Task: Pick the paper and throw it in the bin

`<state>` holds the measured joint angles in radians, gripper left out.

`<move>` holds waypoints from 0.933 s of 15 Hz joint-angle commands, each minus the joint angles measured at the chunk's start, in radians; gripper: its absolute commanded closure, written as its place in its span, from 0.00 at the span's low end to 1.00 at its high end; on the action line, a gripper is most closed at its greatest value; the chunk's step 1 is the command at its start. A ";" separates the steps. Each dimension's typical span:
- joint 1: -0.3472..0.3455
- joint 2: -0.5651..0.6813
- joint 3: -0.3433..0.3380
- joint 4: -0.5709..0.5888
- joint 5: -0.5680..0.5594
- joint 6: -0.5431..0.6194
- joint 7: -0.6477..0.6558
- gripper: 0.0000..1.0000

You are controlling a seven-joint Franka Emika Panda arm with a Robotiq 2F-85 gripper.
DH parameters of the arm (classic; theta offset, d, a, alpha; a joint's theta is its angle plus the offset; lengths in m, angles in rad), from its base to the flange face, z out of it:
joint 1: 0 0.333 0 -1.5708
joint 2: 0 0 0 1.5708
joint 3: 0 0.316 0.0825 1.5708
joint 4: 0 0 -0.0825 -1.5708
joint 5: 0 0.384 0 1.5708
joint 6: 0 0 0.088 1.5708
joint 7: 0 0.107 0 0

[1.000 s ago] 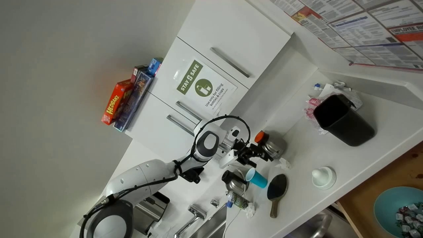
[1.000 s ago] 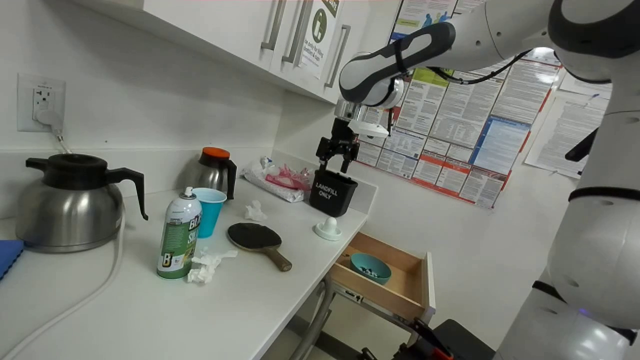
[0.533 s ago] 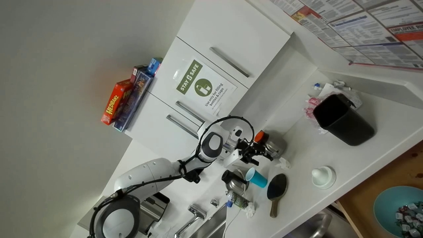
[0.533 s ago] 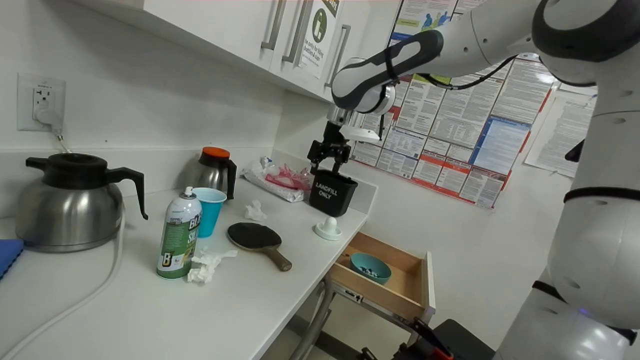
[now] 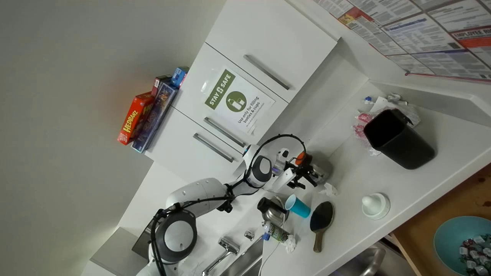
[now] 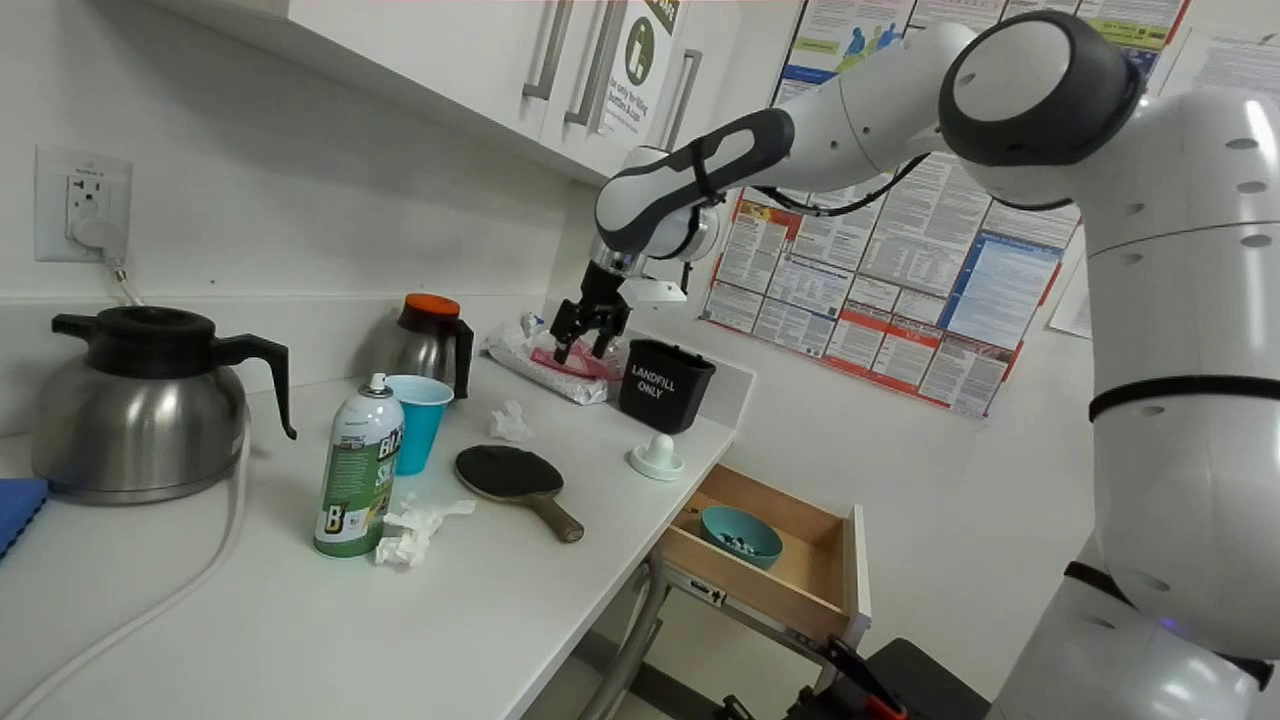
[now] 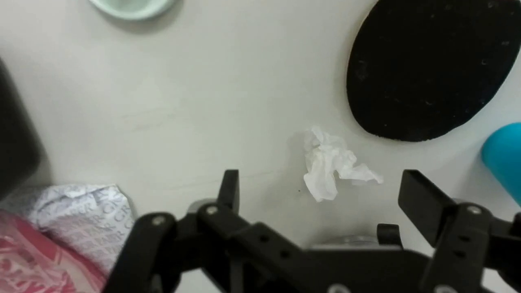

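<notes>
Black bin [image 6: 667, 387] stands upright; teal bowl [image 5: 450, 234] holds small items [image 5: 476, 253].

- My gripper [image 6: 581, 352] hangs over the counter [image 6: 230, 640]; in the wrist view, the paper [image 7: 323, 167] shows between my fingertips [image 7: 230, 189], lying on the counter below.
- That paper lies between the jug [image 6: 418, 352] near the back edge and the paddle [image 6: 505, 472], whose handle points toward the front edge.
- Near the paddle stand the cup [image 6: 420, 430] and the spray can [image 6: 358, 480], a second paper [image 6: 405, 542] just beside the can.
- The bag [image 7: 32, 256] and the wrapper [image 7: 87, 215] lie in the far back corner, behind the bin [image 6: 665, 395].
- The dish [image 6: 657, 464] rests near the front edge.
- Below that edge, the bowl [image 6: 735, 522] sits in the drawer [image 6: 815, 555].
</notes>
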<state>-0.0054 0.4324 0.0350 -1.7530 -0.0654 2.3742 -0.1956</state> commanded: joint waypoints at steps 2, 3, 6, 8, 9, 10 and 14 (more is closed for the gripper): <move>-0.005 0.156 0.039 0.180 0.000 -0.019 -0.122 0.00; -0.006 0.183 0.046 0.208 0.000 -0.026 -0.144 0.00; 0.001 0.261 0.058 0.289 -0.015 -0.047 -0.189 0.00; 0.003 0.304 0.065 0.333 -0.018 -0.057 -0.214 0.00; 0.004 0.324 0.069 0.352 -0.019 -0.062 -0.222 0.00; 0.005 0.345 0.073 0.373 -0.019 -0.071 -0.232 0.00; 0.017 0.403 0.073 0.431 -0.023 -0.113 -0.239 0.00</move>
<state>0.0058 0.7861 0.1023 -1.4026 -0.0728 2.3269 -0.4167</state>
